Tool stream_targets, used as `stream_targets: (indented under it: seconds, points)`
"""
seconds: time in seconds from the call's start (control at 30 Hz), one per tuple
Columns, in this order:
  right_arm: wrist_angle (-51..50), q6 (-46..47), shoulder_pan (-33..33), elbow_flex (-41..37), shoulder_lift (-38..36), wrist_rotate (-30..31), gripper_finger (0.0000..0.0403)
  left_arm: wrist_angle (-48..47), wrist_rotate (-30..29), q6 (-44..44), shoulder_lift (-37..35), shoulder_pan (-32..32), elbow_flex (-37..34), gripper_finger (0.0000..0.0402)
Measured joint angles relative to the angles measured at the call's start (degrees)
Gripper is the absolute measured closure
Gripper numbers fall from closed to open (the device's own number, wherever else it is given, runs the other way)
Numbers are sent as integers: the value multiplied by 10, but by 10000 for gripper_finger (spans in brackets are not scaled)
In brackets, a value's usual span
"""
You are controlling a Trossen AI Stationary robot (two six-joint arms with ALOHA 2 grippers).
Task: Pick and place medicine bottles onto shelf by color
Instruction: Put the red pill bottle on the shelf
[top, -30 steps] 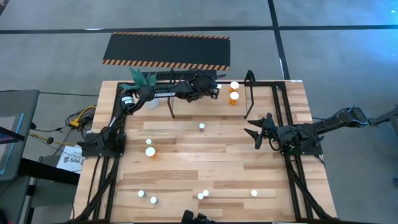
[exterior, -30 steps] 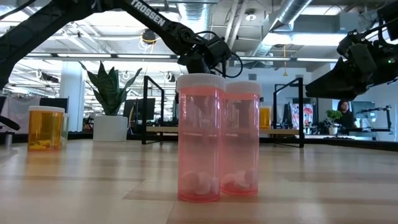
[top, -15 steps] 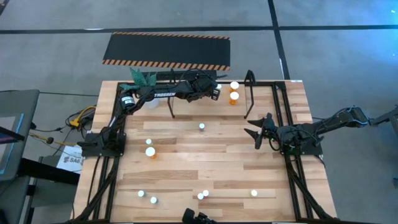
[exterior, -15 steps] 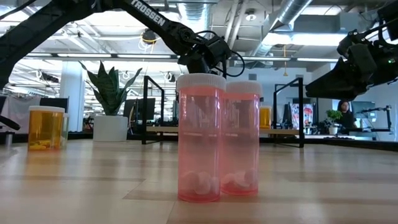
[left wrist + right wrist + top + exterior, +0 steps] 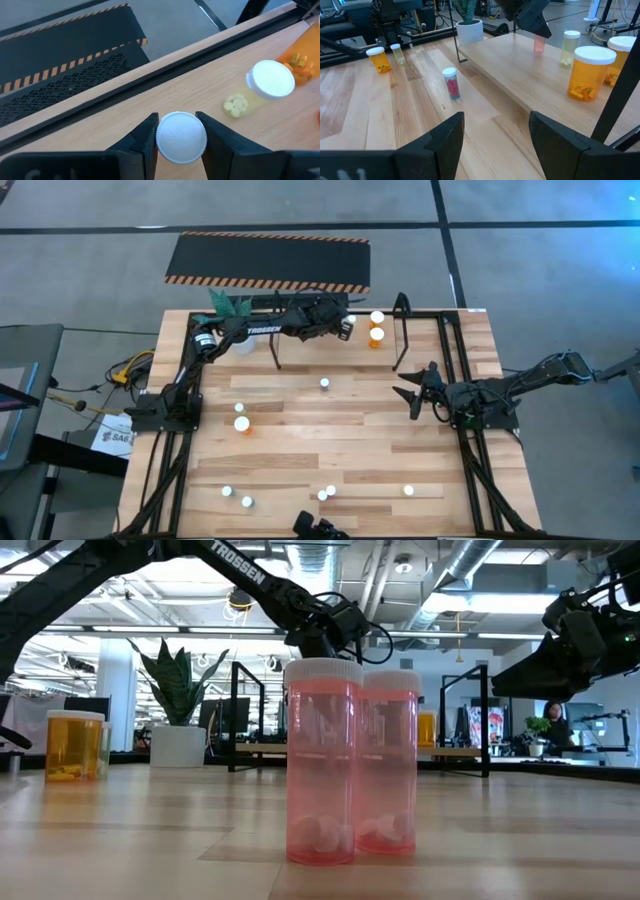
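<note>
My left gripper (image 5: 342, 326) is over the far shelf (image 5: 300, 348), shut on a pinkish white-capped medicine bottle (image 5: 539, 44), whose cap (image 5: 181, 137) shows between the fingers. On the shelf board (image 5: 520, 75) stand a greenish bottle (image 5: 569, 48) and two larger orange bottles (image 5: 377, 328). My right gripper (image 5: 414, 392) waits open at the table's right, holding nothing. Other bottles stand on the tabletop: two pink ones (image 5: 323, 760) near the front, one orange (image 5: 243, 424). My left gripper pinches the pinkish bottle by its white cap (image 5: 159, 136), one finger on each side. The fingers slant down at it from the table's left. The bottle stands upright below them; whether its foot rests on the shelf board I cannot tell.
A potted plant (image 5: 230, 308) stands at the shelf's left end. Black shelf posts (image 5: 402, 330) rise right of the orange bottles. A red-filled bottle (image 5: 450, 82) stands mid-table. Small bottles (image 5: 236, 497) are scattered along the near edge. A striped black mat (image 5: 268, 262) lies beyond the table.
My left gripper has rolled slightly at the wrist over the shelf, staying in place with the bottle in its fingers.
</note>
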Motion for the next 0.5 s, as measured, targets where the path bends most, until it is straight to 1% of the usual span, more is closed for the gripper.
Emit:
stream_targets:
  seconds: [0.17, 0.33, 0.5]
  points:
    - [0, 0, 0, 0, 0, 0, 159, 0, 0, 3, 0, 1, 0, 297]
    - [0, 0, 0, 0, 0, 0, 159, 0, 19, 16, 0, 6, 0, 297]
    - [0, 0, 0, 0, 0, 0, 159, 0, 23, 16, 0, 8, 0, 297]
